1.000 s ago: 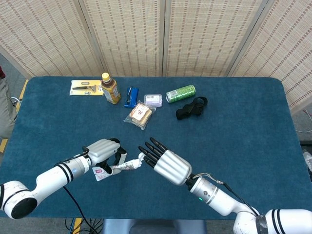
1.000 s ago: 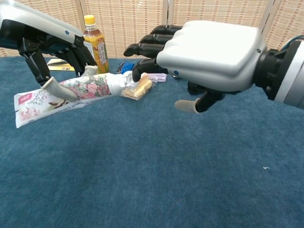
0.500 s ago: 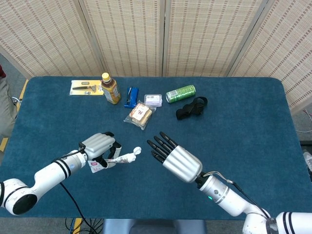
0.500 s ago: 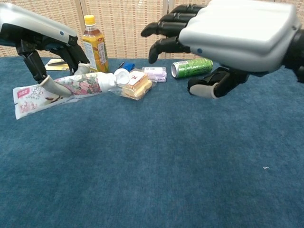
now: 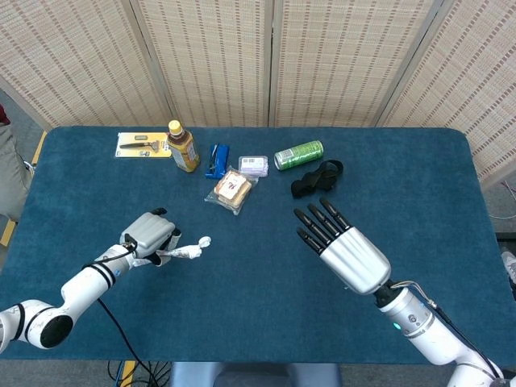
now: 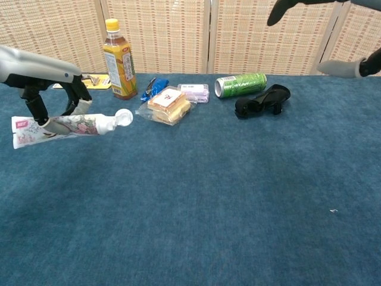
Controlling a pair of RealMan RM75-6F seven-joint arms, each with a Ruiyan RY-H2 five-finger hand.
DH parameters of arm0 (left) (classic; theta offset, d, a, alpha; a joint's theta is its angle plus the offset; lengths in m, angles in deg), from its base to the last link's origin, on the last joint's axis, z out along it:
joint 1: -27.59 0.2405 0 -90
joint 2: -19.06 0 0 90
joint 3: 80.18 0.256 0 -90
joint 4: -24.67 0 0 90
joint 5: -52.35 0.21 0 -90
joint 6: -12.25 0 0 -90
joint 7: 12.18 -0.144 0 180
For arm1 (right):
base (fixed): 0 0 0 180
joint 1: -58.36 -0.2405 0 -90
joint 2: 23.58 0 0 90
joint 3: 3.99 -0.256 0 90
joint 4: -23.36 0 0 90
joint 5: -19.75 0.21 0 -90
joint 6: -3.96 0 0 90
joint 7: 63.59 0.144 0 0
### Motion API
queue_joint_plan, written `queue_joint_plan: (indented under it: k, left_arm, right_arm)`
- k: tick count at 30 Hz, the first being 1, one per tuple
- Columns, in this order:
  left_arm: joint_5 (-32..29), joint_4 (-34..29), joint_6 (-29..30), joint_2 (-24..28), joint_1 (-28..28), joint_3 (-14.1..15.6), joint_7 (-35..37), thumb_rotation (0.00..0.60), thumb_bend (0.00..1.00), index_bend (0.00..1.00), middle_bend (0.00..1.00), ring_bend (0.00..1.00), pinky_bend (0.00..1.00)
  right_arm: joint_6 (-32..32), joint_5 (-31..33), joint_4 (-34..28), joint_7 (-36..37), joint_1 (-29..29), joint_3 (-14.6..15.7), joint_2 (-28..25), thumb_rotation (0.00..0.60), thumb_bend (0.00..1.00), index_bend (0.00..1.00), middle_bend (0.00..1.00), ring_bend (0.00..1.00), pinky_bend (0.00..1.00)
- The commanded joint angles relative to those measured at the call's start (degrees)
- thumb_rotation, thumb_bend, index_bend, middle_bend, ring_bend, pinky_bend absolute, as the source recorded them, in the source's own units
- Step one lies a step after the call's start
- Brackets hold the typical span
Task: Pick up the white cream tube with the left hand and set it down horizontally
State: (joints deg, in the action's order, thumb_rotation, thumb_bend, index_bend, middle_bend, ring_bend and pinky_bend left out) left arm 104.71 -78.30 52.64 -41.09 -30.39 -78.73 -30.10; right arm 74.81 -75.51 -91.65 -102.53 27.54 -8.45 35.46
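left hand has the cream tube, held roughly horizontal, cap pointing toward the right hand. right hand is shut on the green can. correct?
One error: the right hand holds nothing. The head view shows its fingers spread above the table, apart from the green can, which lies by the far edge. The rest stands: the left hand holds the cream tube roughly horizontal, cap toward the right hand.

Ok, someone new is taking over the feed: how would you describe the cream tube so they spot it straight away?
Start at the blue table and look to its near left part, where the left hand grips the cream tube. It is a white tube with a pink flower print, lying roughly level with its round white cap pointing toward the table's middle. Everything else sits in a row along the far edge.
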Motion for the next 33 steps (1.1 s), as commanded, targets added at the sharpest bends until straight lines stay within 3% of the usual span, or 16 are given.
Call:
queue_joint_plan:
  k: [1,9,18,22,25,30,33]
  left_arm:
    - [-0.62,2.83,3.32,-2.98,1.18,1.78,-3.83,0.600,0.35,0.55,0.59,0.38,0.09]
    - [-1.47,6.19,7.59,-6.33,3.45,3.23,-9.00,0.600,0.35,0.42,0.49,0.34,0.09]
    - [-0.28,3.15,13.13,-3.00,6.90,3.44,-10.66,0.600,0.34,0.31,0.35,0.24,0.09]
    - [3.21,0.79,18.88,-0.67,11.44,2.98,-6.61,0.600,0.34,0.28,0.34,0.21,0.08]
    - [8.86,0.63,27.13,-0.38,17.32,2.82,-1.54,0.600,0.34,0.26,0.32,0.21,0.09]
    - [17.09,3.86,39.87,-1.84,26.65,3.28,6.42,0.600,0.29,0.22,0.31,0.20,0.08]
    - [20.19,5.80,45.71,-2.40,31.33,3.25,10.39,0.600,0.29,0.21,0.30,0.20,0.08]
  right_arm:
    - [1.08,-0.62,0.65,1.36,1.22,0.24,-1.13,0.600,0.25,0.25,0.06,0.00,0.00]
    - [2.16,-0.65,1.69,4.66,3.11,0.44,-2.80,0.600,0.25,0.25,0.06,0.00,0.00]
    - [5.13,-0.67,4.14,8.11,6.19,0.65,-4.58,0.600,0.25,0.25,0.06,0.00,0.00]
    - [6.46,0.57,5.26,10.77,8.11,0.99,-6.02,0.600,0.25,0.25,0.06,0.00,0.00]
    - [7.53,1.91,6.31,12.45,9.91,1.38,-7.17,0.600,0.25,0.24,0.06,0.00,0.00]
    - [9.94,3.71,8.95,16.13,13.17,2.22,-7.43,0.600,0.25,0.10,0.06,0.00,0.00]
    - [11.43,4.63,10.63,18.41,15.21,2.80,-7.00,0.600,0.25,0.07,0.06,0.00,0.00]
